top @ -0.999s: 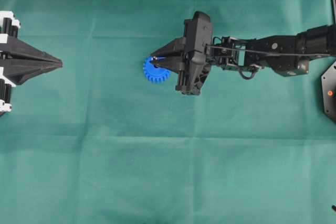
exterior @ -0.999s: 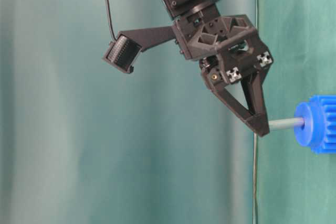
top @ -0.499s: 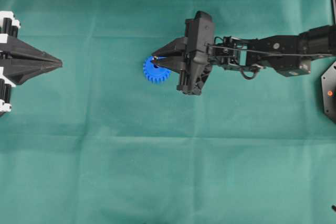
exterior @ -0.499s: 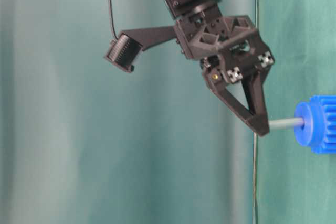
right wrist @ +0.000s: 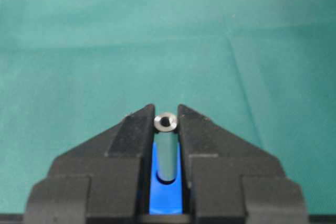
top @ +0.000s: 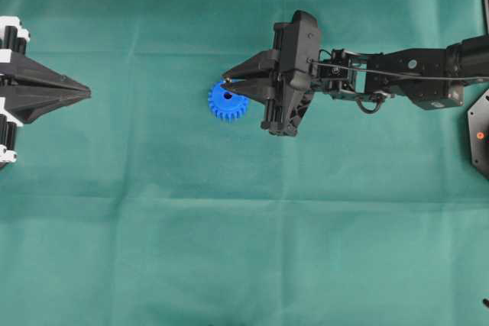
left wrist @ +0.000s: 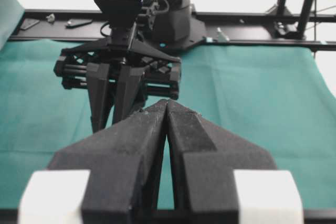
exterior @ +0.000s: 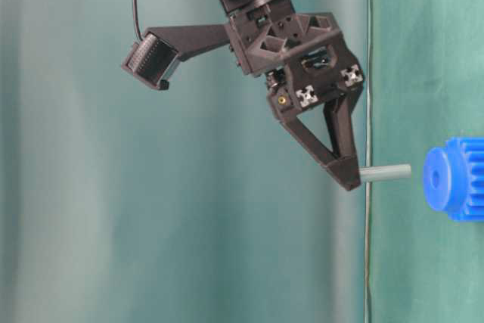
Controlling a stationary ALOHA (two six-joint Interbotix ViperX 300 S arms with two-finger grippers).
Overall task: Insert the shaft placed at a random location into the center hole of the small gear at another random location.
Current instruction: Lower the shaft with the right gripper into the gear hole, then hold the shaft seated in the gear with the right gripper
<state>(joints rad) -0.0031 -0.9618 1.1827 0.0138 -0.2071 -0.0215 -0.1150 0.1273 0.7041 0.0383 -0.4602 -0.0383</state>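
The small gear, bright blue and toothed, lies flat on the green cloth. My right gripper hangs over it, shut on the shaft, a short grey pin held by its upper end. Seen from table level, the shaft points at the gear's hub, and a small gap separates its free end from the hub face. In the right wrist view the shaft sits between the fingers with blue gear behind it. The center hole is clearly visible. My left gripper rests far to the left, shut and empty.
Green cloth covers the whole table. A black fixture sits at the right edge. In the left wrist view a black frame rail runs along the far side behind the right arm.
The right gripper has drawn back from the gear with the shaft. The shaft's end met the hub before; now a gap shows between them. The left arm has not moved.
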